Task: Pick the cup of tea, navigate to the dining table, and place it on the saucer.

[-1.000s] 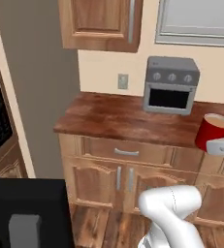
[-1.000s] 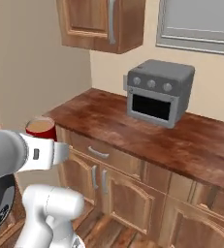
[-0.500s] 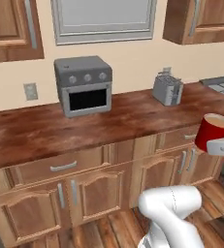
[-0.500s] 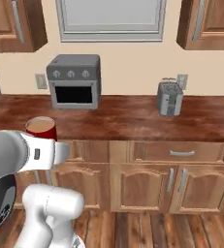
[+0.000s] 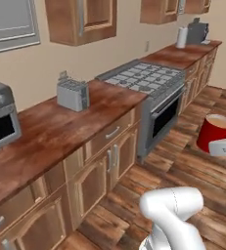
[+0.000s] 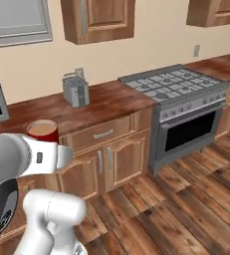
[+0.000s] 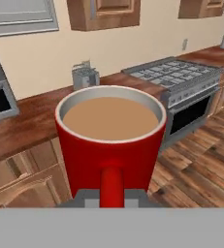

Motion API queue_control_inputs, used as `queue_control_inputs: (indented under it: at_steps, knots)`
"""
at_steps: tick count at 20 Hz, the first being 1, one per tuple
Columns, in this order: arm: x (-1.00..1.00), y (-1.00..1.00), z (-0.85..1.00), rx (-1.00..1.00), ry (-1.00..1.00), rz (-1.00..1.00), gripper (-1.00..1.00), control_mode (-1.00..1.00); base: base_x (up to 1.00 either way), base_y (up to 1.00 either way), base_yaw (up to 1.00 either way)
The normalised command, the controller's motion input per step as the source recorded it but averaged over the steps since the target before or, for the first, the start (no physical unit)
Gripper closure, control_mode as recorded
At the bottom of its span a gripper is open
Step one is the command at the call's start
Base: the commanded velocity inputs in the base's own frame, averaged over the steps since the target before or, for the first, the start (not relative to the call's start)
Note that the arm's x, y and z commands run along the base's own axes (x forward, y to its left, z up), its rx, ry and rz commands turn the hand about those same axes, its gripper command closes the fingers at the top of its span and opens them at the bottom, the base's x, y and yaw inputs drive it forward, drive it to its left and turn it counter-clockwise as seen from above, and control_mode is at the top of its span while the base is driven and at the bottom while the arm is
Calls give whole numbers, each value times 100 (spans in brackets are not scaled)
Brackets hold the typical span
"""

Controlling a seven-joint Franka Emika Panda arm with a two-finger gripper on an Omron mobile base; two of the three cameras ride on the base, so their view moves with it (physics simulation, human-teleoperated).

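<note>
Gripper [image 7: 111,199] clamped on handle of cup of tea [image 7: 110,145], cup upright, full, held in air above wood floor [image 6: 186,209]. Behind it: wall counter [image 5: 51,132], toaster [image 5: 72,94], stove [image 6: 178,84].

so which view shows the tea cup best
The hand view: the glossy red cylindrical cup of tea sits close and central, with its pale rim, tan liquid and handle all plain. The left base view shows it small at the right edge; the right base view shows just its top behind the white arm.
</note>
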Motion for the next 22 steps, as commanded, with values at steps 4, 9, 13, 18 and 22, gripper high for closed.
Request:
queue_control_inputs:
  at_steps: [4,9,13,18,22]
  knots:
    - [0,0,0,0,0,0,100,100,-24,0,-91]
    - [0,0,0,0,0,0,100,100,-24,0,-90]
    - [0,0,0,0,0,0,100,100,-23,0,-89]
    - [0,0,0,0,0,0,100,100,-18,0,-87]
    - [0,0,0,0,0,0,100,100,-4,5,-79]
